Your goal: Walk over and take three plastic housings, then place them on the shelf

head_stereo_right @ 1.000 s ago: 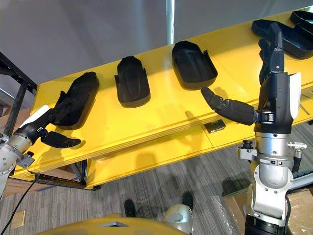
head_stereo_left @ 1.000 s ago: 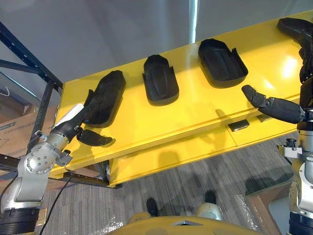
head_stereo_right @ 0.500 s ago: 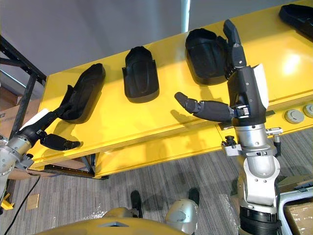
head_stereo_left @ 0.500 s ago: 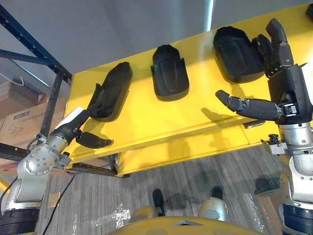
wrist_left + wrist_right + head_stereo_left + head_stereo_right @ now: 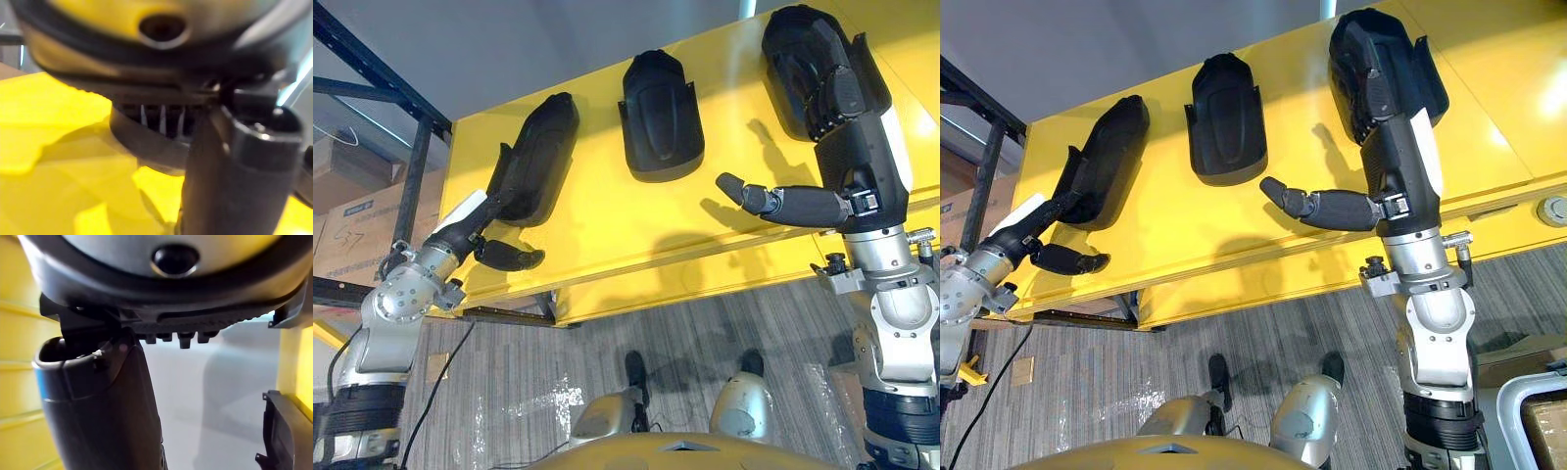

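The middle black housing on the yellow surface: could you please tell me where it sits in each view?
Left eye view: middle housing, top centre.
Right eye view: upper centre-left.
Wrist views: cannot tell it from the others.
Shared landmark: right hand at the neighbouring housing to its right.

L hand (image 5: 473, 230): front end lost against L housing (image 5: 536, 157), left of mid housing (image 5: 661, 116).
R hand (image 5: 862, 157): front end merges w/ dark R housing (image 5: 788, 49), right of mid housing.
Yellow table (image 5: 607, 215): cut by pic edge, right of mid housing.

Unreadable blue print and large dark handwriting on the cardboard box (image 5: 352, 240)
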Motion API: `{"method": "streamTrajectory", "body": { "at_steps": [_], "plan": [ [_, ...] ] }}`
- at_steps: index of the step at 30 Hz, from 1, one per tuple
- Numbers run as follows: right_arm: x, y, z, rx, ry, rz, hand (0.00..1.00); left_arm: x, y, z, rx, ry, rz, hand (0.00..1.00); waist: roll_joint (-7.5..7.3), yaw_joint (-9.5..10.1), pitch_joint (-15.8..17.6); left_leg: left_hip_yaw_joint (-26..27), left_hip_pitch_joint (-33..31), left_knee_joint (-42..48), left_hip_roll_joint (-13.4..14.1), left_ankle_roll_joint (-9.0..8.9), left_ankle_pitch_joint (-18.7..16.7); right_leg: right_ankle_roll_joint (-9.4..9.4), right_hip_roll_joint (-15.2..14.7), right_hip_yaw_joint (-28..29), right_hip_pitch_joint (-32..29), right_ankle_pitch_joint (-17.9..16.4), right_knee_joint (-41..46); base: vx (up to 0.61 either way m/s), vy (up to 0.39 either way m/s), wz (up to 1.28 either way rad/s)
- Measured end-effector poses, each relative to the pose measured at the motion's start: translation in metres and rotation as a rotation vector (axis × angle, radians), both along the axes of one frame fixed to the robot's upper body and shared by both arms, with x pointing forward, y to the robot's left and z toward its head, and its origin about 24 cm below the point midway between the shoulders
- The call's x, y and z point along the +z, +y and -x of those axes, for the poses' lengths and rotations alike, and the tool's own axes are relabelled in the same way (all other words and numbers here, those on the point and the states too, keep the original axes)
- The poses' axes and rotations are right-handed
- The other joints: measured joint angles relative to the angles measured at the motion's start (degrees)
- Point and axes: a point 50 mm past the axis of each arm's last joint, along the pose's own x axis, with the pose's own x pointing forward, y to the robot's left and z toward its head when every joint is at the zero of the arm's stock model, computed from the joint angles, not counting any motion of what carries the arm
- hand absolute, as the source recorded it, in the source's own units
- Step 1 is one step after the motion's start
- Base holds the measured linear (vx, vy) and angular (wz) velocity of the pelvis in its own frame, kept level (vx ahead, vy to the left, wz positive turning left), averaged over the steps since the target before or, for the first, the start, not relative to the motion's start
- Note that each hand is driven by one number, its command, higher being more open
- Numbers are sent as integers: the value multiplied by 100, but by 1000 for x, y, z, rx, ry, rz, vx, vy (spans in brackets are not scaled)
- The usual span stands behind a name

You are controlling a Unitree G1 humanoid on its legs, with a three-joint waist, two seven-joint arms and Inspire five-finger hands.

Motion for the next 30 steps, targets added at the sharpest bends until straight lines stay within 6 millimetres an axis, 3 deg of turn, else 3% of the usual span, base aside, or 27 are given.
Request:
{"method": "streamTrajectory", "body": {
  "at_steps": [7, 13, 24, 30],
  "plan": [
    [-1, -1, -1, 18, 25, -15, 100, 1, -1, -9, -13, 11, 6, 0, -15, -158, 10, 116, 88, 0, -5, -2, -2, -6, 9, 102, 8, -3, 16, 1, 0, -7],
    [-2, -3, 0, 28, 36, -29, 100, -12, 0, -13, -12, 94, 42, 0, -28, -270, 19, 223, 172, -2, -10, -3, -13, -13, 16, 227, 0, -10, 48, -22, 2, -9],
    [-8, -10, 5, 29, 62, -41, 100, -17, 3, -11, -1, 96, 51, 0, -25, -301, 18, 308, 263, -2, -12, -6, -25, 27, 25, 313, 24, 18, 43, 0, 0, -3],
    [-8, -10, 5, 38, 65, -30, 100, -17, -2, -11, -21, 52, -27, 0, -18, -316, 13, 310, 274, -2, -18, -6, -25, 54, 23, 317, 44, 36, 19, 0, 0, 0]
  ]
}}
